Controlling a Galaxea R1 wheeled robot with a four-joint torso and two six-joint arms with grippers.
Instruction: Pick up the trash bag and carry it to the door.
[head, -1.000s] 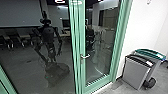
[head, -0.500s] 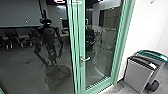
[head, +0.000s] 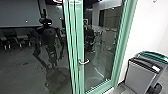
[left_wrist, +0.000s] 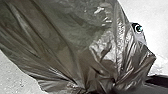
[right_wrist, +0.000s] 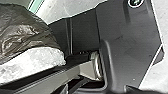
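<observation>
Dark, shiny and creased, the trash bag spreads across the left wrist view. Its plastic bunches into tight folds at my left gripper, which is shut on it; the bag hides most of the grip. A rounded part of the trash bag also shows in the right wrist view, beside the robot's dark plate. In the head view, a green-framed glass door with a metal handle stands ahead.
A grey bin with a teal top stands by the white wall right of the door frame. The glass mirrors the robot. Behind the glass are a person and chairs.
The head camera has shifted, so the door's handle sits slightly lower and the bin nearer the right edge. In the reflection, the robot's arm posture looks slightly different.
</observation>
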